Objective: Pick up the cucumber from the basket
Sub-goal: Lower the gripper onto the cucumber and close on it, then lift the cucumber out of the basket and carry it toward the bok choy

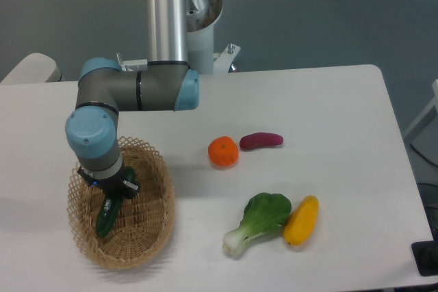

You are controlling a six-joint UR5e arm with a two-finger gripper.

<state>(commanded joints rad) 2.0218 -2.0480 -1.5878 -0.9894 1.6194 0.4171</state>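
Reaching down from the far left, the arm (130, 90) bends at its elbow so the wrist points straight into the basket, which suits a top-down grasp on something lying low inside a shallow container. The white tabletop (328, 100) carries everything else. The basket (154, 227) sits at the near left corner, its woven wall and open lattice rim ringing a single visible item: the cucumber (106, 218), dark green and glossy, lying lengthwise on the basket floor with its far end under the tool. The fingers (109, 189) stand right over that far end, dark against dark, so it cannot be told whether they are spread or already pressed onto the skin. Contact looks likely, but that is a judgement only.

Out on the tabletop, well apart from the basket, lie the other vegetables. The bok choy (260, 222) rests near the front, touching or just beside the yellow squash (302, 221) on its right. Farther back sit the orange (223, 151) and, just right of it, the purple sweet potato (261, 141).
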